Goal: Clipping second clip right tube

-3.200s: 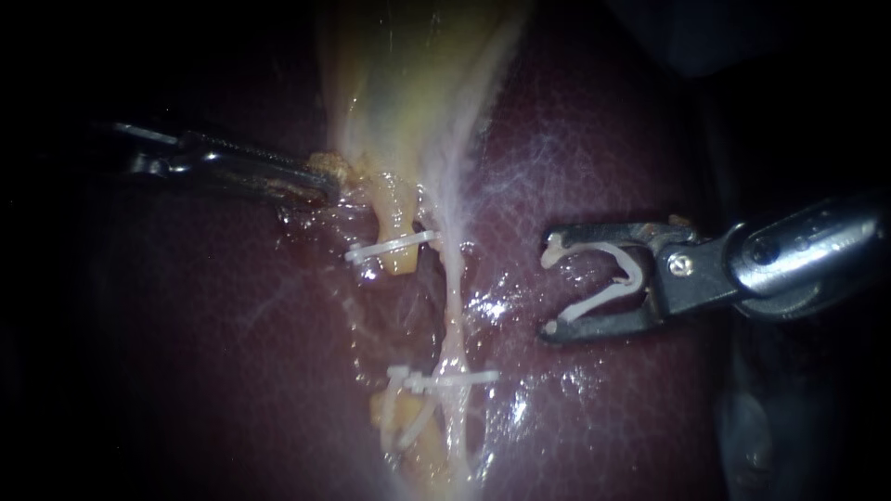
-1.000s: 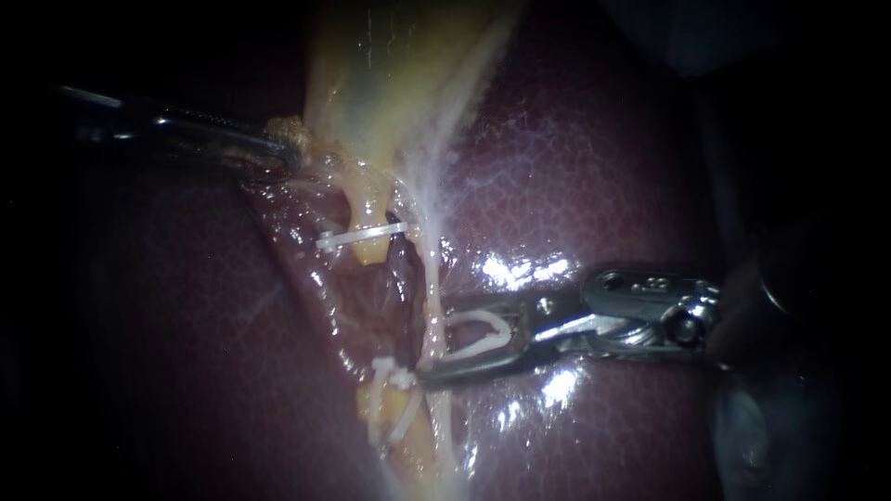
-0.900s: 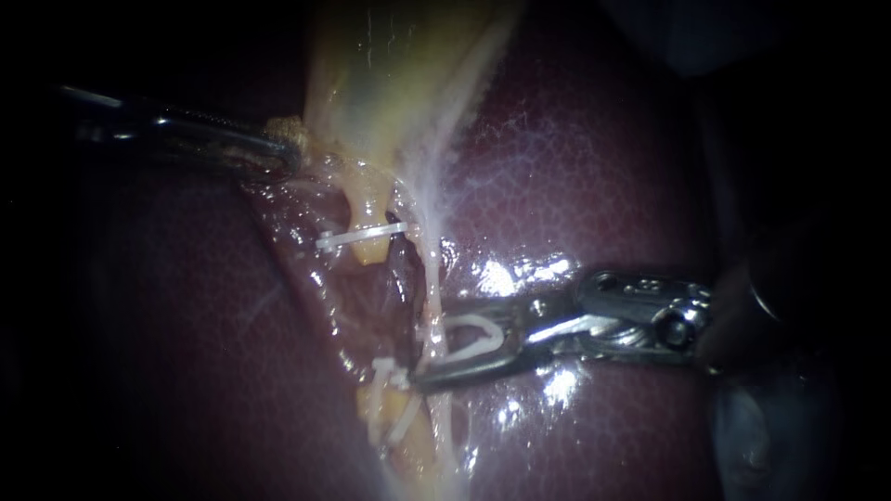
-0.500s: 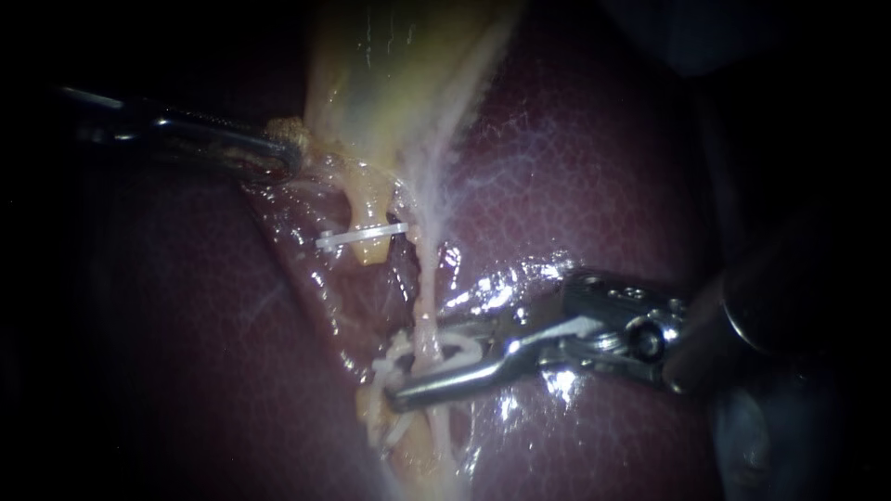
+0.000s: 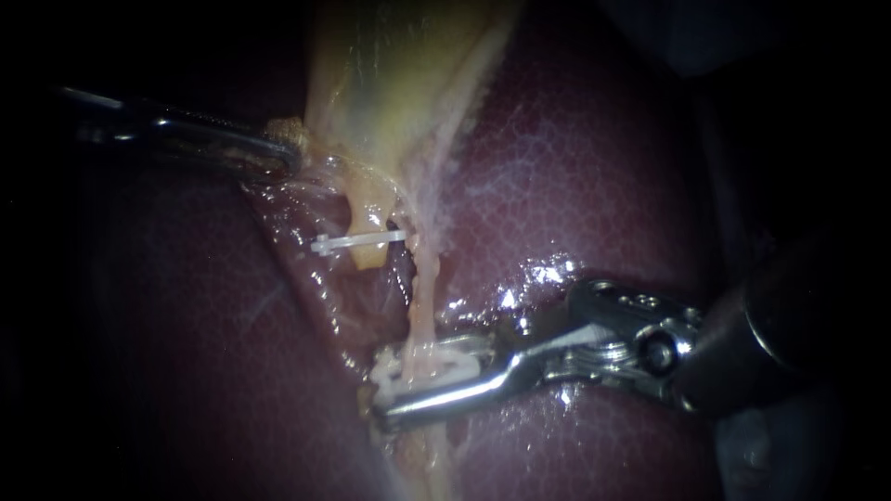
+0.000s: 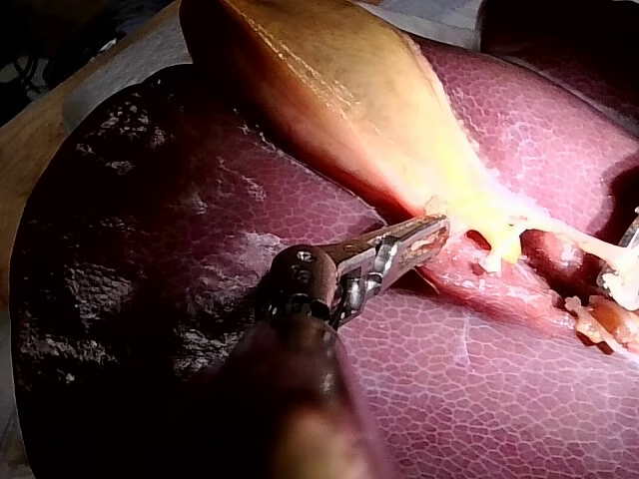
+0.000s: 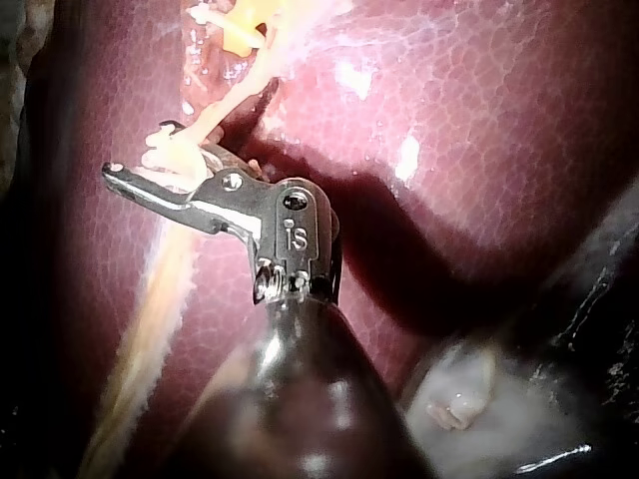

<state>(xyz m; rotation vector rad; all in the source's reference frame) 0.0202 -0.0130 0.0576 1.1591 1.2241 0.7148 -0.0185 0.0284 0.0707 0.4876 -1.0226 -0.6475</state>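
Observation:
The pale right tube point(image 5: 425, 297) runs down from the yellow gallbladder point(image 5: 399, 74) over the dark red liver point(image 5: 594, 186). My right instrument point(image 5: 390, 385) reaches across it from the right, its jaws still open, holding a white clip point(image 5: 457, 356) that straddles the tube. In the right wrist view the same jaws point(image 7: 140, 160) stand open around the tube point(image 7: 215, 115). Beside it, the short left tube stump point(image 5: 364, 218) carries a white clip point(image 5: 357, 242). My left instrument point(image 5: 286, 148) is shut on tissue at the gallbladder's neck point(image 6: 439, 215), holding it taut.
Wet, glistening liver point(image 6: 150, 249) surrounds the dissected bed. White clip fragments and yellow fat point(image 5: 385, 366) crowd the right jaws' tips. The left wrist view shows the gallbladder point(image 6: 329, 90) lying across the liver.
My right instrument came in from the right with a clip in open jaws, passed them around the right tube and slid lower. My left instrument has drawn the neck tissue up and to the left.

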